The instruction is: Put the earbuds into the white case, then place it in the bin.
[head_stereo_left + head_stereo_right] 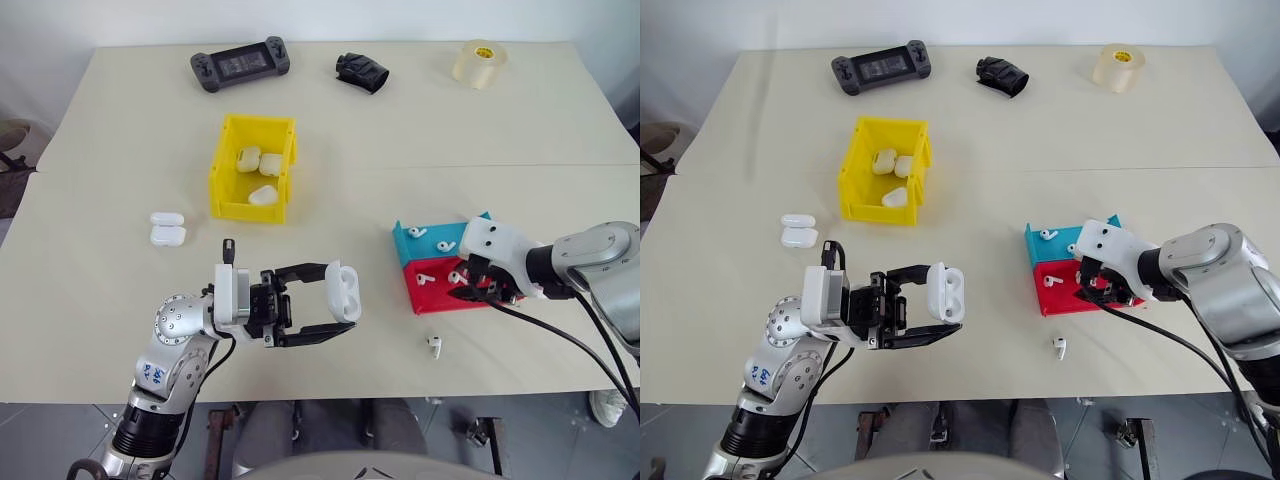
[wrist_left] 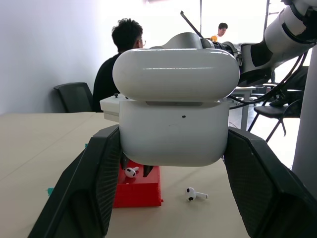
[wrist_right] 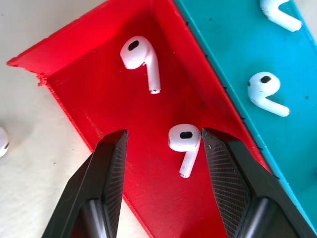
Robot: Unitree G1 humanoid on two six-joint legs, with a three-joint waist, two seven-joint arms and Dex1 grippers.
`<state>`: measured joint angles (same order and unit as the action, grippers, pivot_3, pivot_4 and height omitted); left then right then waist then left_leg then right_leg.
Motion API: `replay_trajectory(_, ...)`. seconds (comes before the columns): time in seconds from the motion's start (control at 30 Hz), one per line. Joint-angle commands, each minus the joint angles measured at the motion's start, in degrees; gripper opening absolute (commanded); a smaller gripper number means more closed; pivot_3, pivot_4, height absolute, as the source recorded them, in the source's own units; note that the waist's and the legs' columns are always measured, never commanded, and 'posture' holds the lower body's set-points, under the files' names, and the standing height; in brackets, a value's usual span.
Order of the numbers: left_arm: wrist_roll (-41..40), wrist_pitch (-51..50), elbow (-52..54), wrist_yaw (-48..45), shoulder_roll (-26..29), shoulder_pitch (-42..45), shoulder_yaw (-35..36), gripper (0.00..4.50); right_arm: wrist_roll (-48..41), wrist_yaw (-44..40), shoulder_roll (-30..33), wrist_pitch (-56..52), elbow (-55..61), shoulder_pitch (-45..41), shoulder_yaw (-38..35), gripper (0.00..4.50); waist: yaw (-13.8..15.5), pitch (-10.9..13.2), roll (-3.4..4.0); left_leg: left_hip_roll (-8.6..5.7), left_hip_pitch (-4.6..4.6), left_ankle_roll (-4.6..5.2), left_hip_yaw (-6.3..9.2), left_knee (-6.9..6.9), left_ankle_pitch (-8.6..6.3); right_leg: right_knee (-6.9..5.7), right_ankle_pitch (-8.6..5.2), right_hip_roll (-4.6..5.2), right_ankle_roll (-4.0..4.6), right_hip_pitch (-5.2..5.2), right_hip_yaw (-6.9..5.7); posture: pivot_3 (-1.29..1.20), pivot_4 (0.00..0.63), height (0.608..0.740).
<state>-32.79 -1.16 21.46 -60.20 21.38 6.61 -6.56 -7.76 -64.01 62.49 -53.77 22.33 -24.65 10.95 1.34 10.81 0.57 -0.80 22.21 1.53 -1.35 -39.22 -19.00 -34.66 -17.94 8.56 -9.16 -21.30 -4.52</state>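
Two black fingers point(image 3: 218, 173) of the right gripper point(image 3: 163, 144) were seen spread apart over the red tray point(image 3: 99, 99). One earbud point(image 3: 184, 141) was lying between them, close to one finger, its stem pointed back toward the wrist. That arm was bent steeply downward. The white case point(image 1: 343, 290), lid open, was clamped in the left gripper point(image 1: 335, 300), held above the table, well apart from the bin point(image 1: 228, 195).

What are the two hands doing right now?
Left gripper shut on white case, lid open. Right gripper open over red tray, earbud between fingers. Nothing blocking.
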Motion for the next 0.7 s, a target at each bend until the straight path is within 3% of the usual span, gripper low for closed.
replay_trajectory(0.03,-0.5,1.3,0.9,-0.1,-0.2,0.2,0.5,2.75,0.2,1.1,0.8,0.4,0.0,-0.6,-0.2,2.48,0.0,0.0,0.00,0.00,0.00,0.00,-0.01,0.00,0.00,0.00,0.00,0.00,0.00,0.00,0.00,0.00,0.150,0.740)
replay_trajectory(0.57,-0.5,1.6,0.5,-0.3,-0.3,0.7,0.5,2.75,0.1,3.7,-0.4,2.0,-3.0,-0.2,1.2,2.48,0.0,0.0,0.00,0.00,0.00,0.00,-0.01,0.00,0.00,0.00,0.00,0.00,0.00,-0.01,0.00,0.00,0.150,0.740)
replay_trajectory(0.7,-0.5,1.7,0.4,-0.4,-0.3,0.7,0.5,2.75,-0.2,4.1,-0.8,1.6,-2.8,-0.3,1.3,1.62,0.0,0.0,0.00,0.01,0.00,0.00,-0.01,0.00,0.00,-0.01,0.00,-0.01,0.00,-0.01,0.00,0.00,0.150,0.740)
